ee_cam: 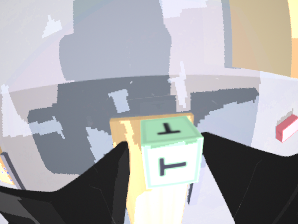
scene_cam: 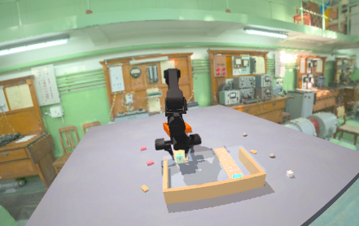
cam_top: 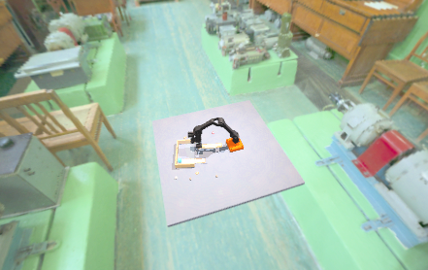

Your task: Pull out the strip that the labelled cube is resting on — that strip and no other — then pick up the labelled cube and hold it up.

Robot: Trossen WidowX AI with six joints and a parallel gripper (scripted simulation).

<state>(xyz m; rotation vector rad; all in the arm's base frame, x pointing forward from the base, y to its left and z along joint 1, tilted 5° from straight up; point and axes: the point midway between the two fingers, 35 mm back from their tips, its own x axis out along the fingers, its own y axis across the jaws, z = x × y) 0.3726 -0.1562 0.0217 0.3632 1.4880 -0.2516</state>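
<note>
Fingers (scene_cam: 180, 153): partly open, one on each side of the strip; whether they grip it, cannot tell.
Labelled cube (scene_cam: 180, 158) (ee_cam: 171, 155): mint-green, "T" on two visible faces, upright between the fingertips in the wrist view.
Supporting strip (ee_cam: 155, 210): wooden, under the cube, running between the fingers.
Second strip (cam_top: 192, 160) (scene_cam: 227, 162): well apart from the fingers, cyan patch at its end.
Red block (ee_cam: 287, 128): beyond the right-hand fingertip in the wrist view, on the worktop (cam_top: 236, 189) (scene_cam: 112, 162).
</note>
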